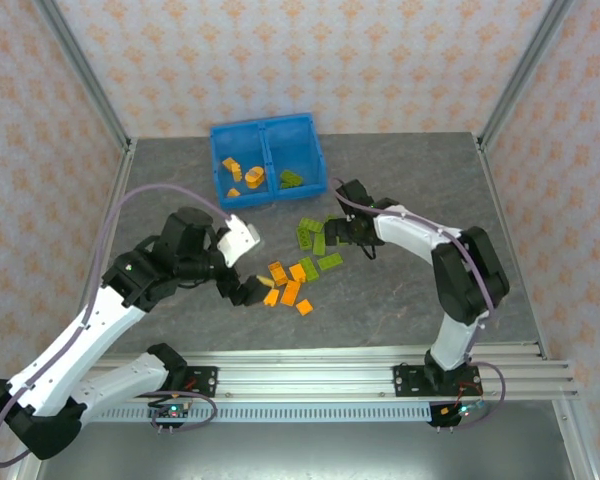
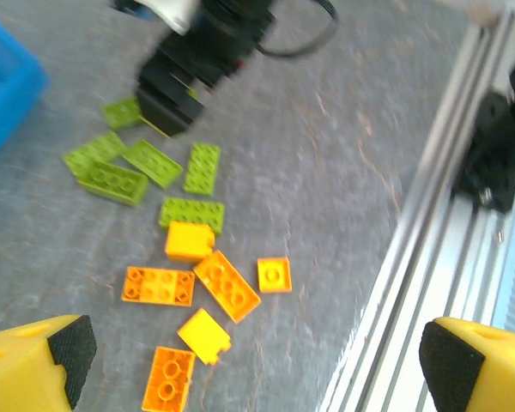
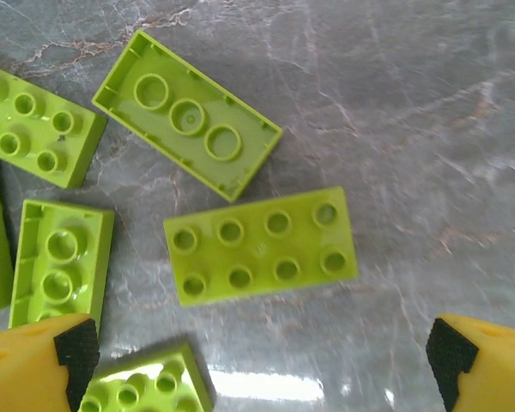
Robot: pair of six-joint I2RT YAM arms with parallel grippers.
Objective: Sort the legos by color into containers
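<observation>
Left claw (image 2: 262,356) and right claw (image 3: 263,350) gape empty; green brick (image 3: 262,245) below the right — likely light, stiff, slick — pinch its long sides.

Bare table (image 1: 420,170) right of bin (image 1: 290,148); green bricks (image 1: 311,236) crowd right tool (image 1: 334,234).
</observation>
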